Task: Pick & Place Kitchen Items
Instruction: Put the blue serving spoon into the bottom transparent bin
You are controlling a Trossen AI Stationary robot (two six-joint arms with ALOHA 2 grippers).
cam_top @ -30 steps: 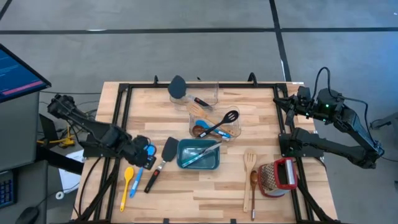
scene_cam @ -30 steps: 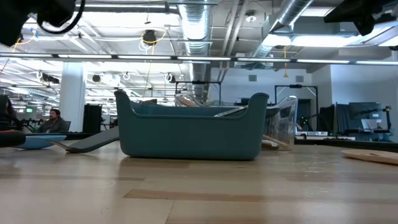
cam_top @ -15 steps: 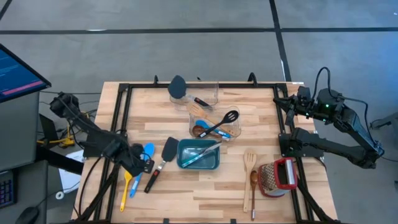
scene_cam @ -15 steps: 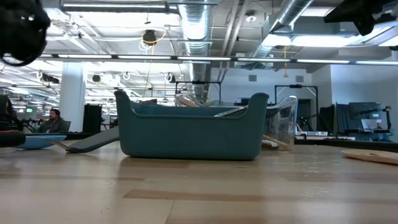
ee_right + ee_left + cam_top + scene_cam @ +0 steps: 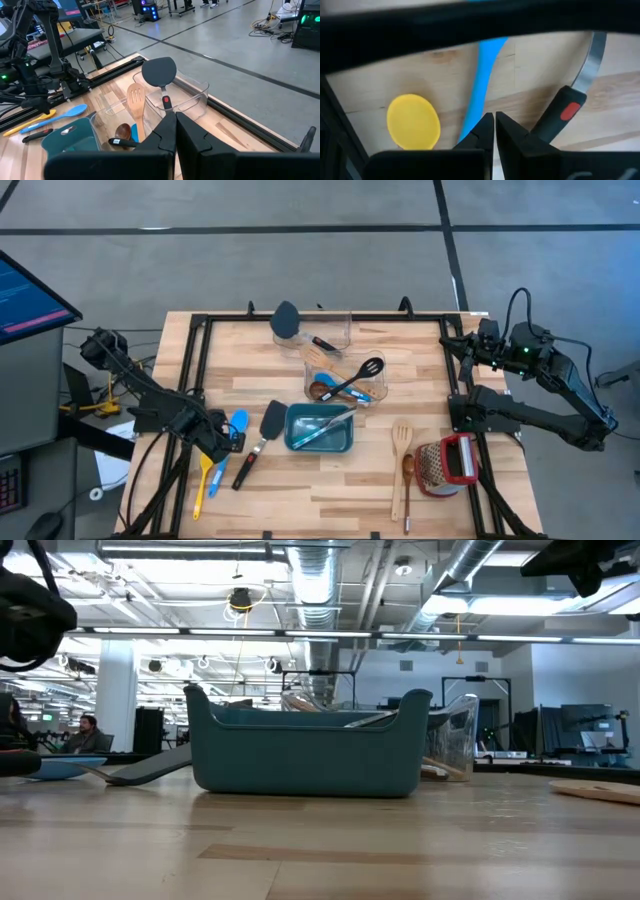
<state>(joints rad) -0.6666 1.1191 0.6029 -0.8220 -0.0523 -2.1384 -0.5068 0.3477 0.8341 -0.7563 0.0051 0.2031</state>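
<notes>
My left gripper [image 5: 222,444] [image 5: 494,124] hovers shut over the table's near left part, pointing down. Its tips stand between the blue spoon's handle [image 5: 481,80] and the black spatula's red-dotted handle [image 5: 559,119]; I see no touch. The yellow spoon's bowl [image 5: 413,121] lies flat beside them. From above, the blue spoon [image 5: 237,422], yellow spoon [image 5: 203,476] and black spatula [image 5: 262,432] lie side by side on the wood. My right gripper [image 5: 175,125] waits shut, raised over the far right edge [image 5: 470,348].
A teal bin [image 5: 319,428] with utensils sits mid-table. Behind it stand two clear containers [image 5: 345,376] [image 5: 325,330] holding utensils; a black spatula [image 5: 159,70] leans in the far one. A slotted wooden spatula [image 5: 401,442], a wooden spoon [image 5: 408,480] and a red-and-silver grater [image 5: 447,463] lie near right.
My left gripper has come down toward the table and shifted a little toward the near left corner, rolling about its own axis. The blue spoon's bowl, covered by the gripper a second ago, now shows. The utensils have not moved.
</notes>
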